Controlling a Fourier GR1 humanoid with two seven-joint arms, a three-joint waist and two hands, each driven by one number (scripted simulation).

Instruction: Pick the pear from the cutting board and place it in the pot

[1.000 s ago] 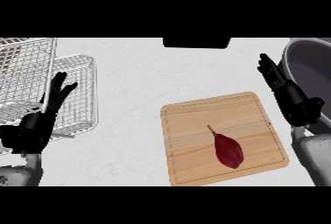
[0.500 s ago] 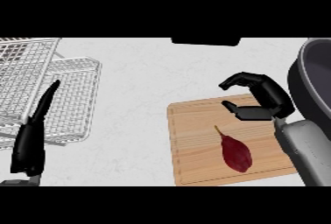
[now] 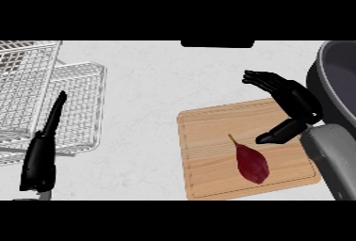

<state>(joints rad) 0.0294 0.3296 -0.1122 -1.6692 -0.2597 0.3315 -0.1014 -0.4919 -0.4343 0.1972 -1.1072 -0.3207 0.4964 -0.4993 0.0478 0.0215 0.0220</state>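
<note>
A dark red pear [image 3: 252,162] with a thin stem lies flat on the wooden cutting board [image 3: 208,155], near its middle. My right hand [image 3: 295,101] hovers over the board's upper right corner, fingers spread and relaxed, thumb pointing down toward the pear but apart from it. It holds nothing. The dark grey pot [image 3: 335,82] stands at the right edge, just behind that hand, only partly in view. My left hand [image 3: 42,153] shows edge-on at the lower left, fingers straight and up, resting.
A wire dish rack [image 3: 42,94] fills the upper left of the white counter [image 3: 146,94], right beside my left hand. A black object [image 3: 217,44] sits at the counter's far edge.
My right hand has opened out from a curled pose and shifted slightly right over the board's corner. The view has moved a little. The pear lies where it was.
</note>
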